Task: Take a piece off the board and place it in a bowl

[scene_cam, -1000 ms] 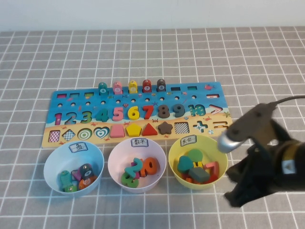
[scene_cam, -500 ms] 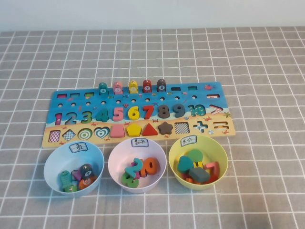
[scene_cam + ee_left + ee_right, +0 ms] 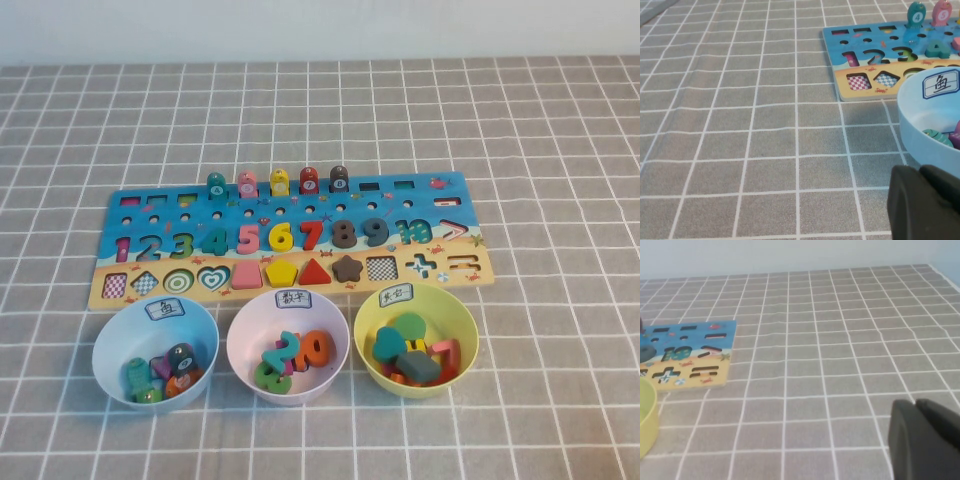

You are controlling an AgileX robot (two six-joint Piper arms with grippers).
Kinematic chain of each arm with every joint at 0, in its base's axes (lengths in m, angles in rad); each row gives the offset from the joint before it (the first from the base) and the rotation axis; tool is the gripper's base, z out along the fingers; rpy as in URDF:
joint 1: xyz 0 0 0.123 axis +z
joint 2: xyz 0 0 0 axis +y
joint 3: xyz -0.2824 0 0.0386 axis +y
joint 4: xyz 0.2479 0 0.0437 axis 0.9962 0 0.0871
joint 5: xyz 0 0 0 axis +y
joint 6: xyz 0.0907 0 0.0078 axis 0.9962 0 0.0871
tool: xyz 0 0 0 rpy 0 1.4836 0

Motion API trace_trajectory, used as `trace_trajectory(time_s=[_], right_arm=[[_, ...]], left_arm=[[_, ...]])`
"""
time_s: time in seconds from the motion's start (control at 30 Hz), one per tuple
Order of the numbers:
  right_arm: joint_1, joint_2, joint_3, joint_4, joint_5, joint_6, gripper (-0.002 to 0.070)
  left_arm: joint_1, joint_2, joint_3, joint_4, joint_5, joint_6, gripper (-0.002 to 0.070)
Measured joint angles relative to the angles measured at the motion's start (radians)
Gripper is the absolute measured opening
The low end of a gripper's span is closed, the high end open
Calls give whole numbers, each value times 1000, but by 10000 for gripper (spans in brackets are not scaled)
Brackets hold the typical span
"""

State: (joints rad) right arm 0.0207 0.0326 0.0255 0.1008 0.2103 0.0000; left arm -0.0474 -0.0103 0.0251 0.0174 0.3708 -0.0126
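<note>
The dark slate-grey square piece (image 3: 418,366) lies inside the pale yellow-green bowl (image 3: 466,330), on top of other shape pieces. The board (image 3: 150,205) lies behind the three bowls; its checkered square slot (image 3: 381,267) is empty. Neither arm shows in the high view. My left gripper (image 3: 920,169) is shut and empty, low over the cloth beside the light blue bowl (image 3: 912,117), with the board's left end (image 3: 840,85) ahead. My right gripper (image 3: 915,402) is shut and empty over the cloth to the right of the board (image 3: 715,375) and the yellow-green bowl (image 3: 647,415).
The light blue bowl (image 3: 105,345) and the pale pink bowl (image 3: 240,335) stand left of the yellow-green one, each with pieces inside. Several fish pegs (image 3: 278,182) stand along the board's back. Grey checked cloth (image 3: 560,200) covers the table.
One second ago my right arm hung over the table right of the yellow-green bowl; it has withdrawn out of the high view. The piece, bowls and board have not moved.
</note>
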Motion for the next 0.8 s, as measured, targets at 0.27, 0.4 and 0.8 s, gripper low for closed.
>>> trace_trajectory(time_s=[0.27, 0.4, 0.8], right_arm=[[-6, -40, 0, -8, 146, -12, -17], [-6, -40, 0, -9, 152, -78, -17], [-6, -40, 0, 9, 153, -95, -17]], left_arm=[[0, 0, 0, 0, 0, 0, -4], [0, 0, 0, 0, 0, 0, -5], [0, 0, 0, 0, 0, 0, -5]])
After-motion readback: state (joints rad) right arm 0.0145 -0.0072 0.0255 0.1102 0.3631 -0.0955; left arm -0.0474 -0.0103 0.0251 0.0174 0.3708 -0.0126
